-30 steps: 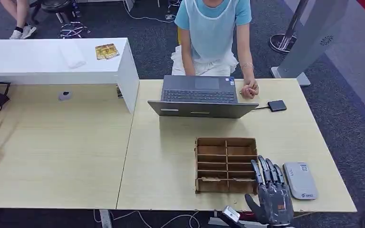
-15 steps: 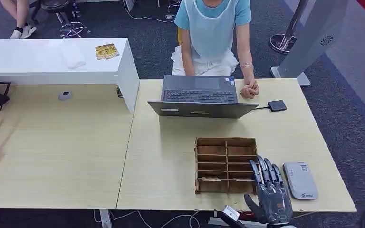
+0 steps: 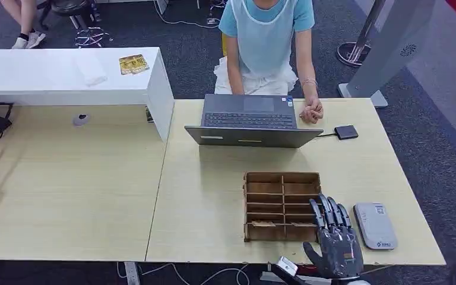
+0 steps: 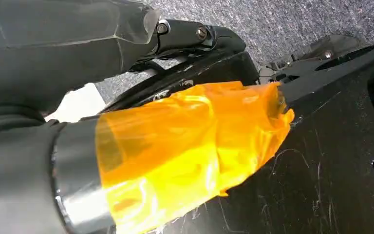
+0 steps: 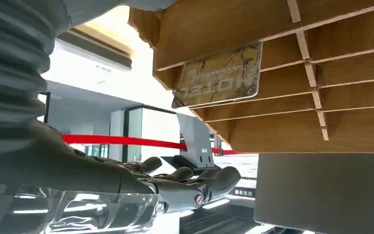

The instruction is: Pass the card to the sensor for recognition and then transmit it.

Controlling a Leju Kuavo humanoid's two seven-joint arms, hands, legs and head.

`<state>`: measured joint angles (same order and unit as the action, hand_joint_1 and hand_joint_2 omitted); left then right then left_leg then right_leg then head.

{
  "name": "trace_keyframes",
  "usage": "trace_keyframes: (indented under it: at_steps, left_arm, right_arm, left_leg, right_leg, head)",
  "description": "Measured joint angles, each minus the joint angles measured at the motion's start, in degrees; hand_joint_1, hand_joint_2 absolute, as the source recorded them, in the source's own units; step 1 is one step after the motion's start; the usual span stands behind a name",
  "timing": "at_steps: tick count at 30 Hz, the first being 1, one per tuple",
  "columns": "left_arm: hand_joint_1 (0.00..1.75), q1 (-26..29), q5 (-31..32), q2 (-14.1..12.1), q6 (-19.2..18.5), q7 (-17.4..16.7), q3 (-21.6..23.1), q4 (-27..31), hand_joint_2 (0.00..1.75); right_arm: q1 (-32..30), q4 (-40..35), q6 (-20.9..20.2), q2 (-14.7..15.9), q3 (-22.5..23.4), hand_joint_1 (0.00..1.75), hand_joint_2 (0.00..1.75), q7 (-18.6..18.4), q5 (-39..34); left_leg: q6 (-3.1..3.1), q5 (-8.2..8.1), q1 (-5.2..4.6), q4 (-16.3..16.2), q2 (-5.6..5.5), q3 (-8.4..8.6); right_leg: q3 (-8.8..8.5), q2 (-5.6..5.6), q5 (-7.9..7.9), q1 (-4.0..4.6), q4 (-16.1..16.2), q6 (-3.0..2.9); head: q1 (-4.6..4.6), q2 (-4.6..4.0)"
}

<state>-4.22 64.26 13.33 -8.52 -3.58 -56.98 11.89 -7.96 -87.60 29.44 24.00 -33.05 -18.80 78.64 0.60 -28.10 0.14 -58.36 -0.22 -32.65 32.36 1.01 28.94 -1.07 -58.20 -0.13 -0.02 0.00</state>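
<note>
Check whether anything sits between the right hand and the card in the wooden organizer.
Nothing visible does. The right hand hovers open by the organizer, at its near right corner. The card stands in a near compartment with its upper part exposed above the dividers.

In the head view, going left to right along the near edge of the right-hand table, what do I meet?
Cardboard divider box → right hand, open beside the box's right corner → grey sensor pad.
</note>
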Motion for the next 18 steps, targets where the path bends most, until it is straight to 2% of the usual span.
trace_keyframes:
  at_steps: [18]
  left_arm:
    - [0.0, 0.0, 0.0, 0.0, 0.0, 0.0, -0.3, 0.0, 0.0]
  right_arm:
    - [0.4, 0.0, -0.7, 0.0, 0.0, 0.16, 1.75, 0.0, 0.0]
  left_leg:
    - [0.0, 0.0, 0.0, 0.0, 0.0, 0.0]
  right_leg:
    - [0.0, 0.0, 0.0, 0.0, 0.0, 0.0]
  head:
    - [0.02, -0.02]
